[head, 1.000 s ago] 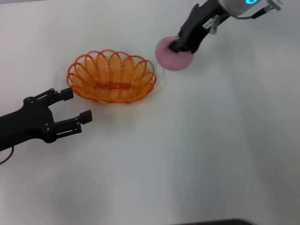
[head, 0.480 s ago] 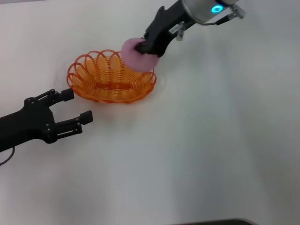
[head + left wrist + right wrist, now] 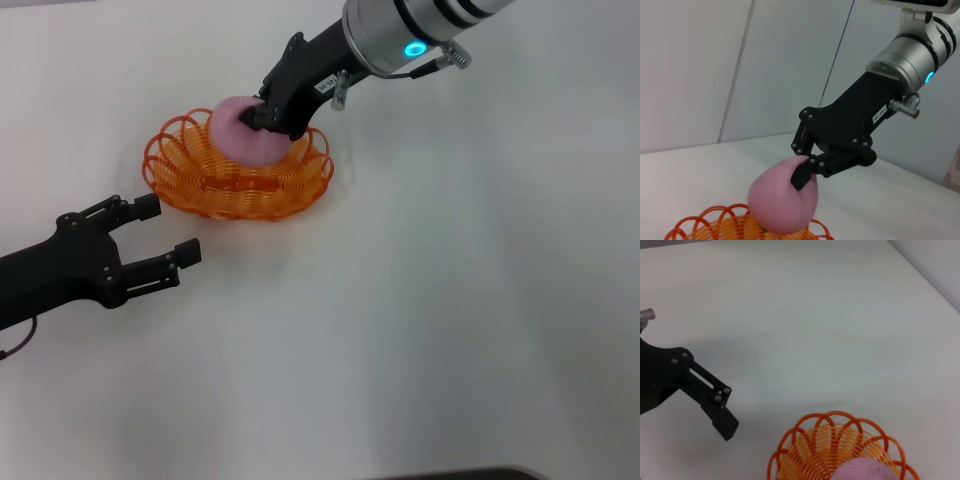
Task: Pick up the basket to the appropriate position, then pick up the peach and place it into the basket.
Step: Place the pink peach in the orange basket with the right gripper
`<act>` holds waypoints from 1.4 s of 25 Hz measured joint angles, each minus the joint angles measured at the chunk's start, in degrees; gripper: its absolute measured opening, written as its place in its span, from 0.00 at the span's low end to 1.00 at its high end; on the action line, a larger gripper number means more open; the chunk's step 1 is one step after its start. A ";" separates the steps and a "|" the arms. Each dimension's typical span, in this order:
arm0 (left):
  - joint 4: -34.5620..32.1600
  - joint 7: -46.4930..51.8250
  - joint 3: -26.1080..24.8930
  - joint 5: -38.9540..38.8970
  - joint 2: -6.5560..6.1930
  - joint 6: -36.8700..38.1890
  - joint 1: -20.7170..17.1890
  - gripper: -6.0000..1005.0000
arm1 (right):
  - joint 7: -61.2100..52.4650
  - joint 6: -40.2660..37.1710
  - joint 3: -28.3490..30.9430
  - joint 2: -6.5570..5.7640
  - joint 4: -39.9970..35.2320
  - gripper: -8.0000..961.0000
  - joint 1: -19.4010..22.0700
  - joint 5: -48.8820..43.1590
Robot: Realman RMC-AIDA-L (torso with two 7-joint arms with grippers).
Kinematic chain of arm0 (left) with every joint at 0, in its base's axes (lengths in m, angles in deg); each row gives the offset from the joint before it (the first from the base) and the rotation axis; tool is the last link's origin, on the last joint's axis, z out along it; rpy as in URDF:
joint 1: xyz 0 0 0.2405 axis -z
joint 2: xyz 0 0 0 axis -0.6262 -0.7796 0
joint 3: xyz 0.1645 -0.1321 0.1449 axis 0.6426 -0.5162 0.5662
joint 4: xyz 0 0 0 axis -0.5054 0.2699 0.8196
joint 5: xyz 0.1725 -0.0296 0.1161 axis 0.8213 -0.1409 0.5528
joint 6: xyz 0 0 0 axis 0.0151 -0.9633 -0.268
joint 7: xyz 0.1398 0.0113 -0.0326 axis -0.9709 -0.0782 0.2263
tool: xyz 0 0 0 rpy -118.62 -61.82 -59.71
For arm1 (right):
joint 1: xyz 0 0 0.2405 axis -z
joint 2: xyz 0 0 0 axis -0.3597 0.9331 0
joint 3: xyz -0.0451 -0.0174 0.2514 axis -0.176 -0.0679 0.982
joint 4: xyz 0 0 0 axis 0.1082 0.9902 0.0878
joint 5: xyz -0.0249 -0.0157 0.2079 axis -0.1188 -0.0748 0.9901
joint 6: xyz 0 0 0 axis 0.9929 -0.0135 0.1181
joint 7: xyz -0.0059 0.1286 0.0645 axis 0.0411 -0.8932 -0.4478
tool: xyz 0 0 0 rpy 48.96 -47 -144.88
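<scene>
The orange wire basket [image 3: 190, 180] [image 3: 715, 222] [image 3: 810, 450] rests on the white table [image 3: 450, 300] at the back left. My right gripper [image 3: 268, 115] [image 3: 802, 170] is shut on the pink peach [image 3: 240, 135] [image 3: 782, 200] [image 3: 865, 472] and holds it just over the basket's middle, mostly above the scalloped rim. My left gripper [image 3: 165, 232] hangs open in front of the basket's left end, apart from it, with nothing between its fingers [image 3: 722, 420].
White table top surrounds the basket on every side. A grey wall [image 3: 715, 65] rises behind the table.
My right gripper has carried the peach leftward from beside the basket's right end to over its middle and lowered it. The left arm barely moved.
</scene>
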 joint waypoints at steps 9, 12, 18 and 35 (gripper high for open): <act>0.24 -0.08 0.09 0.03 -0.02 -0.06 0.21 0.87 | 0.31 0.15 -0.33 0.01 0.71 0.11 -0.38 0.27; 0.25 -0.08 0.17 0.06 -0.02 -0.08 0.28 0.87 | 0.29 0.22 -0.28 0.01 0.73 0.12 -0.44 0.31; 0.33 -0.08 0.18 0.09 0.03 -0.15 0.44 0.87 | 0.03 1.22 -0.50 0.01 0.85 0.35 -0.66 0.39; 0.34 -0.03 0.18 0.09 0.06 -0.14 0.74 0.87 | 0.31 1.20 -0.64 0.10 0.86 0.78 -0.65 1.36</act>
